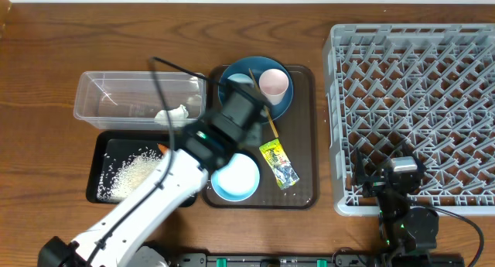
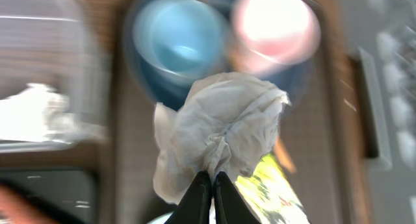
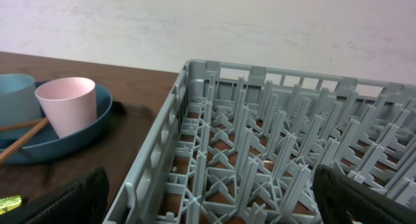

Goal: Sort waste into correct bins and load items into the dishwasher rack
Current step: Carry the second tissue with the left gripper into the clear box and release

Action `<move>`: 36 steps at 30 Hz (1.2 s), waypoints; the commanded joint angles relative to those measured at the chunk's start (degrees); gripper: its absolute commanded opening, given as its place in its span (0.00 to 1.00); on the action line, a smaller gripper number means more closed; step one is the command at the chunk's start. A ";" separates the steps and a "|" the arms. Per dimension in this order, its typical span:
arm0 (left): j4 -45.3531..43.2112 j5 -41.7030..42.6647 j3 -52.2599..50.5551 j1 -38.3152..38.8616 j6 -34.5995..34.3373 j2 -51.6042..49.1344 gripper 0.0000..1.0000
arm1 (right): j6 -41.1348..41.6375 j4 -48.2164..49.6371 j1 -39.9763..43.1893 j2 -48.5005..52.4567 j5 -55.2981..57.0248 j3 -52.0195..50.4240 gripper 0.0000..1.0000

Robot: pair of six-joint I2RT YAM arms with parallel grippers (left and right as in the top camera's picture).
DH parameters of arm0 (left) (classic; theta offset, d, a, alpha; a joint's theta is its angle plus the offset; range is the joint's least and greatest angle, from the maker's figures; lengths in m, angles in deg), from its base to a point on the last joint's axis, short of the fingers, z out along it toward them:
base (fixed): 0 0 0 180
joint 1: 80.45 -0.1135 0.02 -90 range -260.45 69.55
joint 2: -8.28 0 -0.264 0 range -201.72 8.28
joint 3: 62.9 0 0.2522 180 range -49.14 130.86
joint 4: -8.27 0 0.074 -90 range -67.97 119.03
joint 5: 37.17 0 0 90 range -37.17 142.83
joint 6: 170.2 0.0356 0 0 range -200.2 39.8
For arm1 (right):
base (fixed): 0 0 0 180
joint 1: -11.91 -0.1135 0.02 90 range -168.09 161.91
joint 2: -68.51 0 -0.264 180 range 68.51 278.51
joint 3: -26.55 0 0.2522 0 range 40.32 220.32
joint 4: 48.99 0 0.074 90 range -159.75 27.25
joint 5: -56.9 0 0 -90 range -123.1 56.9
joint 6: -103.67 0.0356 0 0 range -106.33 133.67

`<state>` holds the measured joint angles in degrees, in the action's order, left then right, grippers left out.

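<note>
At upper left the clear box point(image 1: 93, 104) holds a white wad point(image 1: 174, 114); below it, rice point(image 1: 131, 174) lies in the black tray point(image 1: 104, 155). At centre the left fingers point(image 2: 207, 188), pressed together, pinch the tissue point(image 2: 221, 130) over the plate point(image 1: 282, 104) with its blue cup point(image 2: 179, 49) and pink cup point(image 1: 274, 84). At far right the right fingers point(image 3: 364, 195) stand spread wide, holding nothing, over the rack point(image 1: 418, 81)

The left arm point(image 1: 182, 162) lies across the brown tray point(image 1: 305, 135), its end over the dark-blue plate point(image 1: 255, 66) beside the pink cup point(image 1: 274, 85). Rice point(image 1: 131, 172) sits in the black tray point(image 1: 100, 147); the grey rack point(image 1: 418, 81) stands apart on the surface point(image 1: 46, 58).
</note>
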<state>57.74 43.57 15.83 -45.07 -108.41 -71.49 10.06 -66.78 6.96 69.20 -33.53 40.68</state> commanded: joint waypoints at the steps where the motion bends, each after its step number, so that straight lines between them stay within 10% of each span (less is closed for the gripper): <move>1: 0.24 -0.63 0.61 -7.61 0.74 0.24 0.06 | -0.74 -0.24 -0.33 -0.24 0.00 -0.07 0.99; 22: -8.92 -0.63 0.57 -41.00 0.74 -12.07 0.07 | -0.74 -0.24 -0.33 -0.24 0.00 -0.07 0.99; 28: -9.51 2.60 0.59 -42.49 0.76 -11.76 0.56 | -0.74 -0.24 -0.33 -0.24 0.00 -0.07 0.99; 36: -7.52 29.57 0.76 -42.03 -0.66 -5.31 0.87 | -0.74 -0.24 -0.33 -0.24 0.00 -0.07 0.99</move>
<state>49.02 58.50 15.83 -87.45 -108.37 -81.35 10.06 -66.78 6.96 69.20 -33.53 40.68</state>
